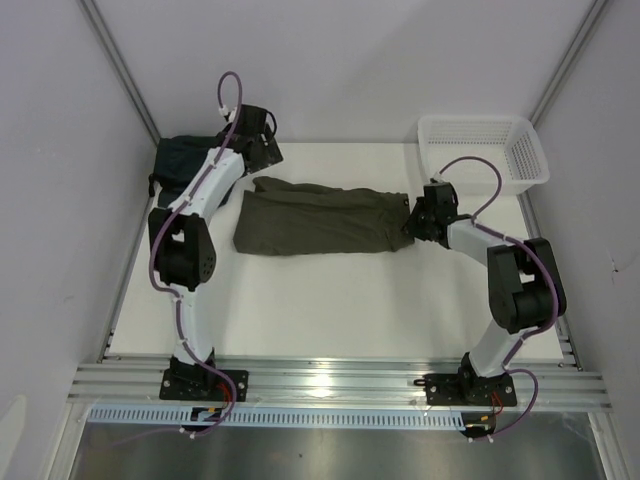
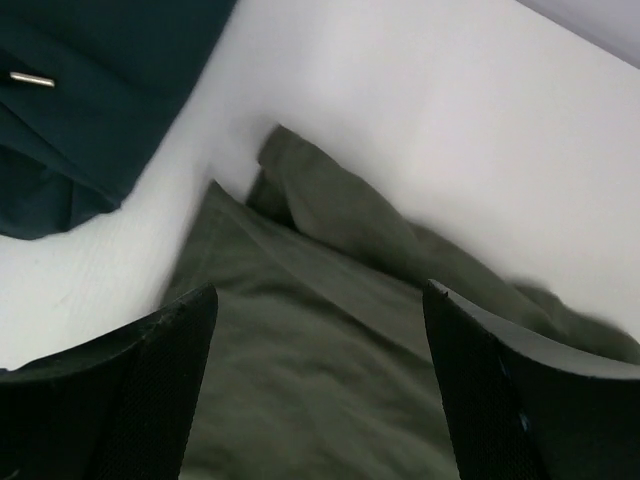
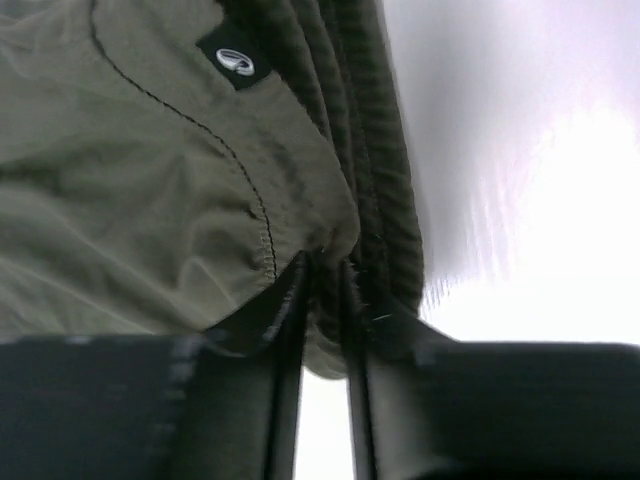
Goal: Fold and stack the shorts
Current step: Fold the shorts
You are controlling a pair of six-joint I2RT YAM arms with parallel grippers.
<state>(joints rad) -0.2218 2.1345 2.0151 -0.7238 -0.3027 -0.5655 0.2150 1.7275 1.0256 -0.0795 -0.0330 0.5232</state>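
The olive-green shorts [image 1: 320, 218] lie folded lengthwise across the middle of the table. My right gripper [image 1: 415, 225] is shut on the ribbed waistband at their right end; in the right wrist view the shorts [image 3: 150, 170] fill the left part of the frame and the jaws [image 3: 325, 275] pinch the waistband edge. My left gripper [image 1: 252, 150] is open and empty, above the far left corner of the shorts. In the left wrist view the shorts [image 2: 320, 340] lie under the spread fingers [image 2: 150, 390]. The drawstring is hidden.
A folded dark teal garment [image 1: 185, 160] lies at the far left, also in the left wrist view [image 2: 90, 100]. A white plastic basket [image 1: 483, 150] stands at the far right corner. Grey walls enclose the table.
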